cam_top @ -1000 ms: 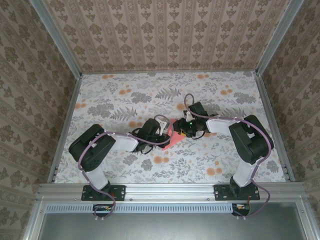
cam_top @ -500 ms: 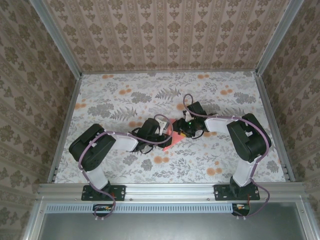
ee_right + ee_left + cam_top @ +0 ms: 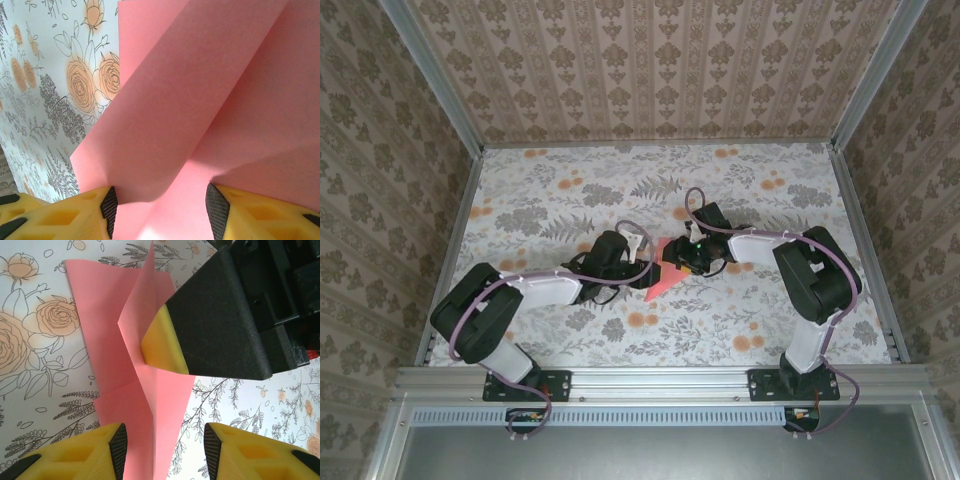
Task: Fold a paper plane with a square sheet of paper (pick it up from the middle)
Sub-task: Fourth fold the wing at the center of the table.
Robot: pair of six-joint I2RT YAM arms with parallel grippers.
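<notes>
The square sheet of paper point(image 3: 658, 282) is salmon pink and lies mid-table, folded into a narrow pointed paper plane shape with one flap point(image 3: 142, 305) standing up. My left gripper point(image 3: 165, 450) is open just short of its near end, with the paper point(image 3: 125, 405) lying under the gap and untouched by the pads. My right gripper point(image 3: 162, 210) is open too. It straddles the paper point(image 3: 200, 100) from the other side, and raised flaps lean against its fingers. One yellow fingertip point(image 3: 160, 347) of the right gripper presses on the centre crease. In the top view the left gripper point(image 3: 638, 262) and right gripper point(image 3: 680, 258) face each other across the sheet.
The floral tablecloth point(image 3: 620, 190) covers the table, with patterned walls point(image 3: 650, 70) and metal rails point(image 3: 455, 250) round it. Both forearms lie low over the middle of the table. Open cloth stretches behind and to either side.
My left gripper has opened and let go of the paper, and its arm has swung back and out to the left. The right gripper has stayed on the sheet.
</notes>
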